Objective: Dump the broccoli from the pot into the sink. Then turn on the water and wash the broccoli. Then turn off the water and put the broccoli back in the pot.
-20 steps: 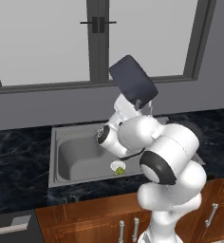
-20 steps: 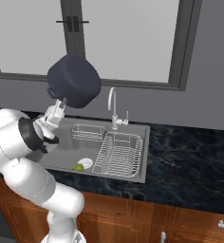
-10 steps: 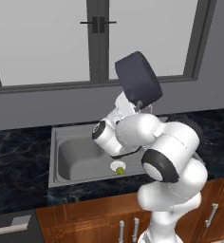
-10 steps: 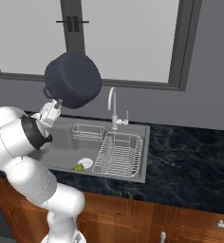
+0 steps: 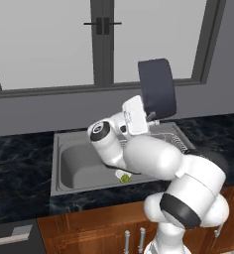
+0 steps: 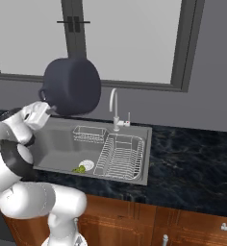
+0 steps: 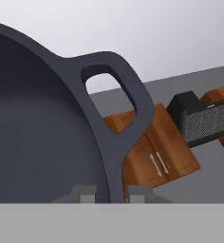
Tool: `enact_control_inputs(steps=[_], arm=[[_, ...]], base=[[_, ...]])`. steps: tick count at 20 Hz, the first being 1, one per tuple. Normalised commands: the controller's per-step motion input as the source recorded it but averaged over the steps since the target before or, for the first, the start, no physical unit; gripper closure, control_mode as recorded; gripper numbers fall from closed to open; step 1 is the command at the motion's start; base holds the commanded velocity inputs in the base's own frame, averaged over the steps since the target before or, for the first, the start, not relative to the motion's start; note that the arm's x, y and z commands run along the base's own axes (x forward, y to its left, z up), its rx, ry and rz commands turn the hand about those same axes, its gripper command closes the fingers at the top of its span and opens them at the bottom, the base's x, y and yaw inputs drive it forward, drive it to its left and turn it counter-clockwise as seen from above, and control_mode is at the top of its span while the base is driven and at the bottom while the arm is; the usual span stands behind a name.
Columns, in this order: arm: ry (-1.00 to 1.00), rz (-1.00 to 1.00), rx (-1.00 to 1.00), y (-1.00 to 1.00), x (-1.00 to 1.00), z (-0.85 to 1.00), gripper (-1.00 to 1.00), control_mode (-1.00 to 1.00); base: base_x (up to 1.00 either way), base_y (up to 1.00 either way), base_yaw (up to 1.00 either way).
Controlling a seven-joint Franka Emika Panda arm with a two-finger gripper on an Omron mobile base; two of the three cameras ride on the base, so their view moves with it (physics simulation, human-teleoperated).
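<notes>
One small yellow-green broccoli floret (image 6: 79, 168) lies beside the grey steel sink's (image 6: 57, 149) white-rimmed drain (image 6: 87, 165). The hand (image 7: 110, 193) grips the rim of the tipped dark blue-grey pot (image 6: 72, 87) above.

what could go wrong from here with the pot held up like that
1. The gripper pinches only the thin rim of the pot, which hangs tipped on its side above the sink; a heavy pot may swivel or slip.
2. If it drops, it could land on the broccoli by the drain, or the wire rack.
3. Swinging the pot sideways may hit the faucet close beside it.
</notes>
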Motion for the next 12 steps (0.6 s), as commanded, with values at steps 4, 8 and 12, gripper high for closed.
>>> enact_control_inputs(steps=[4,8,12], arm=[[0.01,0.05,0.30,-0.02,-0.42,0.16,1.00,-1.00],[0.02,0.12,0.31,0.00,-0.32,0.04,1.00,-1.00],[0.03,0.19,0.33,0.00,-0.31,0.00,1.00,-1.00]], base=[[0.00,0.00,0.00],[0.00,0.00,0.00],[0.00,0.00,0.00]])
